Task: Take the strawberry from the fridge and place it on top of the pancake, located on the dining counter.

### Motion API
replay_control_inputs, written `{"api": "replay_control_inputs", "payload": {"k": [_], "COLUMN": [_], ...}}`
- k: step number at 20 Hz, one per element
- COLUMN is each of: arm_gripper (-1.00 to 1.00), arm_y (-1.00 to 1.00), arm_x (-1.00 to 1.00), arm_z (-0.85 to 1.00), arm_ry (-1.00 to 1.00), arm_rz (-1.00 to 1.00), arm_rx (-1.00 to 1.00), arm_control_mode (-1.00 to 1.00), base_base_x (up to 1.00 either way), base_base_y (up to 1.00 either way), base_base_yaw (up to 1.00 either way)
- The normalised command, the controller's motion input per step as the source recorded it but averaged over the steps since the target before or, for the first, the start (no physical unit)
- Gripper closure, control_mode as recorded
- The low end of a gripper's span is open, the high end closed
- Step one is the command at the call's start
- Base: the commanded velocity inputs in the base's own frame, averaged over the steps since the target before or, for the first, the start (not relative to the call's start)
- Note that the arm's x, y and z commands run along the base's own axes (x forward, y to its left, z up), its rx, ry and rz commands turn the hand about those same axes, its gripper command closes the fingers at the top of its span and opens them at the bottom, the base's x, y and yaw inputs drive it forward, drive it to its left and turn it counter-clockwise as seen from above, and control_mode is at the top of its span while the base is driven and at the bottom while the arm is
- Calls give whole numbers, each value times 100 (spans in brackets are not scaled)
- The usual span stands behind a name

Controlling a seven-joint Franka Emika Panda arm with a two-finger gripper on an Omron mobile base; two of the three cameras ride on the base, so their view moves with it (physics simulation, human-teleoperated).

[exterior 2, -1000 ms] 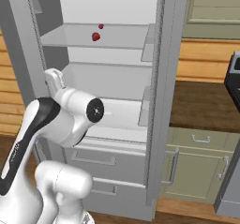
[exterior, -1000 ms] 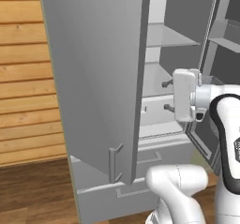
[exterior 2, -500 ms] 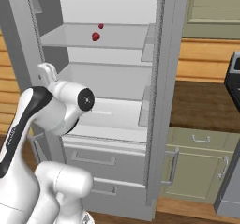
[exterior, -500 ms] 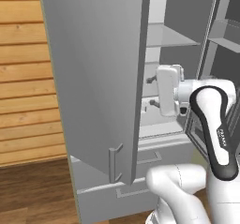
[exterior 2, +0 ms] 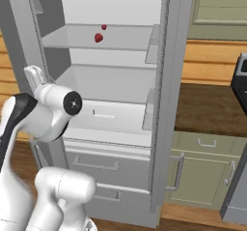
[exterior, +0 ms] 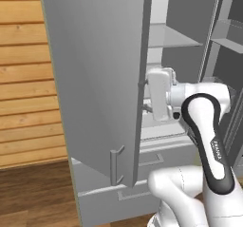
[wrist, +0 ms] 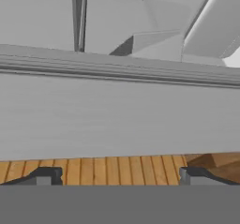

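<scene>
Simulated kitchen, wood-plank wall and floor, fridge (exterior 2: 120, 109) standing with its left door (exterior: 95, 79) swung wide. Strawberry (exterior 2: 98, 37) sits on the upper glass shelf (exterior 2: 96, 41), well above the arm's hand – tiny, bright red, tapering, with a second small red speck just behind it. Claw (wrist: 117, 175) is spread wide and empty, low by the open door's edge, facing the door panel. My read: the reach step is in hand – best to lift clear of the door edge, turn toward the interior, come in level above the shelf, then close gently on the fruit.
</scene>
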Motion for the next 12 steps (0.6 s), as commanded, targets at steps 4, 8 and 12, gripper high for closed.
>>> {"api": "replay_control_inputs", "payload": {"k": [4, 8, 12], "arm_gripper": [-100, -100, -100], "arm_y": [48, -61, -100], "arm_x": [-29, 5, 4], "arm_z": [0, 14, 47], "arm_ry": [0, 0, 0], "arm_rz": [-1, -11, -1], "arm_rx": [1, 15, 24], "arm_control_mode": [-100, -100, -100], "base_base_x": [0, 0, 0], "base_base_y": [0, 0, 0], "base_base_yaw": [0, 0, 0]}}
